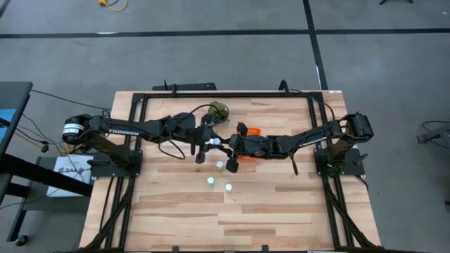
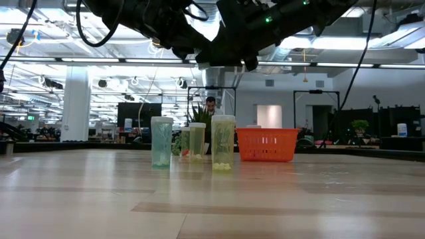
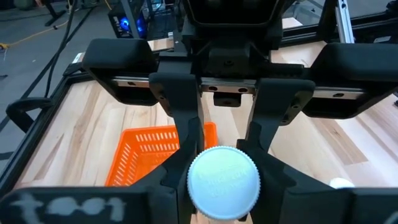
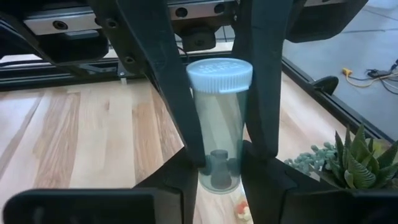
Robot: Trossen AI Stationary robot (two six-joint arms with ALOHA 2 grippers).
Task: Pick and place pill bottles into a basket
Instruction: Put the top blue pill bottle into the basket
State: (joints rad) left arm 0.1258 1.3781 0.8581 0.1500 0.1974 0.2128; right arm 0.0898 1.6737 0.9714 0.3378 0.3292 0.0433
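— How many pill bottles [image 1: 209, 180]?
— Five white-capped ones: one pill bottle [image 4: 219, 124] is held between the left gripper [image 1: 209, 143] and the right gripper [image 1: 224, 145], and four stand on the wooden table [image 1: 281, 211] just beside them.
— And baskets?
— One orange basket [image 2: 266, 145], close behind the right gripper.
— Anything else?
— One green succulent plant [image 1: 218, 109], beyond the left gripper. Two arms, two grippers.
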